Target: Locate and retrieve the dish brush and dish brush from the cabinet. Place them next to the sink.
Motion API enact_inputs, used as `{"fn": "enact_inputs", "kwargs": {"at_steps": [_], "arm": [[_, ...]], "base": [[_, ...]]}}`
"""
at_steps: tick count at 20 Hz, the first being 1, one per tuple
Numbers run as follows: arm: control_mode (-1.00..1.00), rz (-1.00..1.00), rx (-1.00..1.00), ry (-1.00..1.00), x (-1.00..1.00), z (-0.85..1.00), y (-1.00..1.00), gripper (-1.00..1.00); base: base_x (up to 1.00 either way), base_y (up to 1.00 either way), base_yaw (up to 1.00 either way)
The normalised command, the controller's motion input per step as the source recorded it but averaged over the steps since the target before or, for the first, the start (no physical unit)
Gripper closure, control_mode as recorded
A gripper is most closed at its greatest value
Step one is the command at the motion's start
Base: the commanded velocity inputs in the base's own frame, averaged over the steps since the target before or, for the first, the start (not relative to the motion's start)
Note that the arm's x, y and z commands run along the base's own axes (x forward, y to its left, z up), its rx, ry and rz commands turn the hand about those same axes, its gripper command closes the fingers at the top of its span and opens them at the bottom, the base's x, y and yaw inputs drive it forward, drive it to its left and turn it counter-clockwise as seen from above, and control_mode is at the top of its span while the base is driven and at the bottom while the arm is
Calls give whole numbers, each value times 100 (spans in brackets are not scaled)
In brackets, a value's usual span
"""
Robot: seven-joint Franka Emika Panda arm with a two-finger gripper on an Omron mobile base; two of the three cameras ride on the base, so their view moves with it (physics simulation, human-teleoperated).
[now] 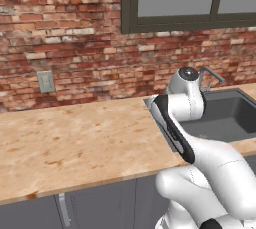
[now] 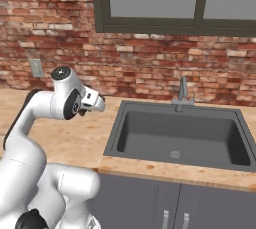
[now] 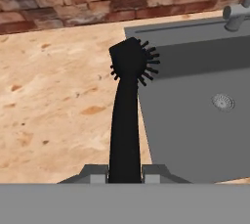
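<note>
One black dish brush (image 3: 126,120) is in evidence. One sink (image 2: 182,135) is present, with one round metal drain (image 3: 222,101) in its floor and one curved metal faucet (image 2: 182,92) at its back rim. One counter (image 1: 75,143) of pale orange stone carries the sink. One brick wall (image 1: 65,48) runs behind it, with one window (image 2: 175,0) above and one wall outlet (image 1: 46,81) set in the bricks.

The jaws of the gripper (image 3: 125,173) are drawn nearly together and clenched on the lower end of the brush handle, one finger pressed to each side of it. In the hand view the handle rises straight up from between the jaws. The round spiky bristle head stands at the far end, well clear of the fingers. Seen from there, the head overlaps the far left corner of the basin rim. Whether the bristles touch the rim or hang above it cannot be told.

Relative to the jaws, bare counter lies to the left and ahead. The basin opens to the right, with the drain to the right of the handle and the faucet at the far right. The brick wall crosses beyond the brush head.

In the right base view the hand sits above the counter, just left of the sink's left rim.
</note>
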Motion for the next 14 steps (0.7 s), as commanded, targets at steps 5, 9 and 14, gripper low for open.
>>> {"fn": "enact_inputs", "kwargs": {"at_steps": [5,9,14], "arm": [[-100,0,1,6,48,-53,-7,100],[-100,0,2,0,57,-57,-7,100],[-100,0,2,0,61,-58,-1,100]], "base": [[0,0,0],[0,0,0],[0,0,0]]}}
